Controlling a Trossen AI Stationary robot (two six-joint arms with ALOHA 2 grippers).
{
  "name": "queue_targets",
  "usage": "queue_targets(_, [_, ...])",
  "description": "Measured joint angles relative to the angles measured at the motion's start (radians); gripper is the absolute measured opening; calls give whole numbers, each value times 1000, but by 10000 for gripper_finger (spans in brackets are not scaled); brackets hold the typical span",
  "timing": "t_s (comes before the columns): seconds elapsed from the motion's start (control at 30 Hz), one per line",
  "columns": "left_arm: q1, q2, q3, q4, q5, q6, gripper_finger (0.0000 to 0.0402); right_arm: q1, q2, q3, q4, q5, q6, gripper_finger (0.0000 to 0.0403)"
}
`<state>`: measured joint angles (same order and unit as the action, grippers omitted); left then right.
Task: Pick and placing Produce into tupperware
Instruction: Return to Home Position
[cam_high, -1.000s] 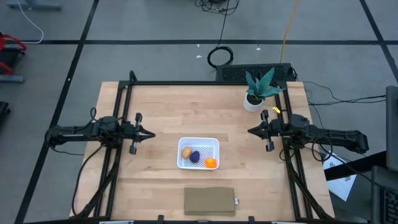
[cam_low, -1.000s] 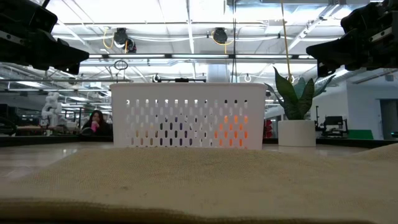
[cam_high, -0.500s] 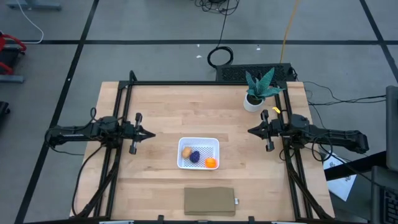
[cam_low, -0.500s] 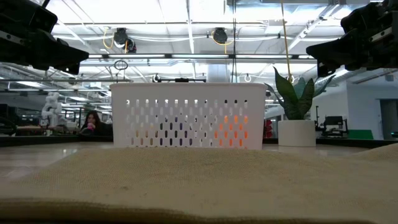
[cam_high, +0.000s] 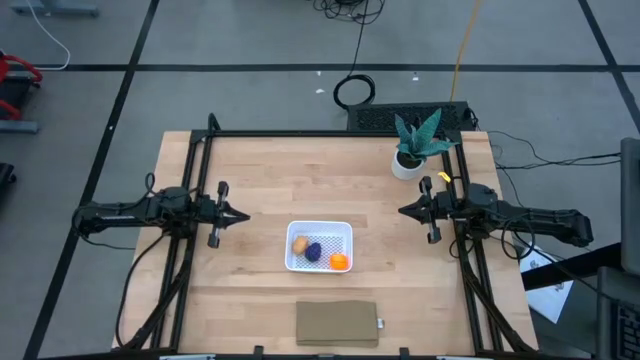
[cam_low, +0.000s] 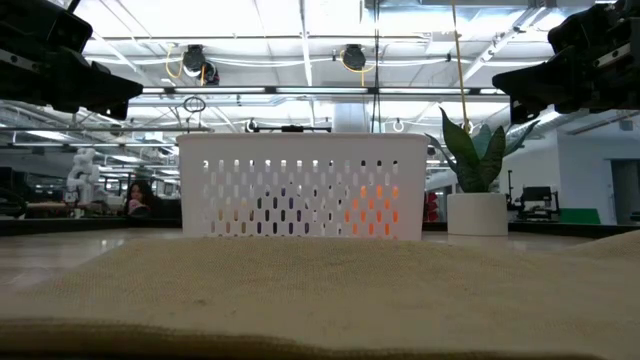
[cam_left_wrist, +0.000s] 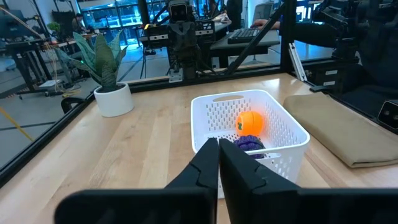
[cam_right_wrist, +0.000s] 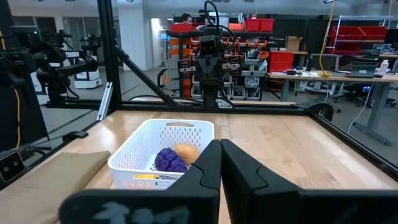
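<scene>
The white tupperware (cam_high: 319, 246) stands on the table's middle. Inside it lie the tan-brown piece (cam_high: 299, 243), the dark purple piece (cam_high: 314, 253) and the bright orange piece (cam_high: 339, 262). It also shows in the left wrist view (cam_left_wrist: 249, 124) and the right wrist view (cam_right_wrist: 163, 149). My left gripper (cam_high: 243, 216) is shut and empty at the table's left, above the table, pointing at the tupperware. My right gripper (cam_high: 402, 211) is shut and empty at the table's right, pointing toward the tupperware.
A green potted plant (cam_high: 413, 146) stands at the far right corner. A flat brown pad (cam_high: 337, 323) lies at the near edge, in front of the tupperware. A black frame (cam_high: 330, 133) runs along the table's edges. A person (cam_low: 137, 198) sits far off in the room.
</scene>
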<state>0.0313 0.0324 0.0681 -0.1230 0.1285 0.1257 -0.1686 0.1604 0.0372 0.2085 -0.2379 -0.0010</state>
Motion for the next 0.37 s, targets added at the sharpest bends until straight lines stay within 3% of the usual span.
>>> queue_targets(0.2, [0, 0, 0, 0, 0, 0, 2, 0, 0, 0, 0, 0, 0, 0])
queue_targets(0.37, [0, 0, 0, 0, 0, 0, 17, 0, 0, 0, 0, 0, 0, 0])
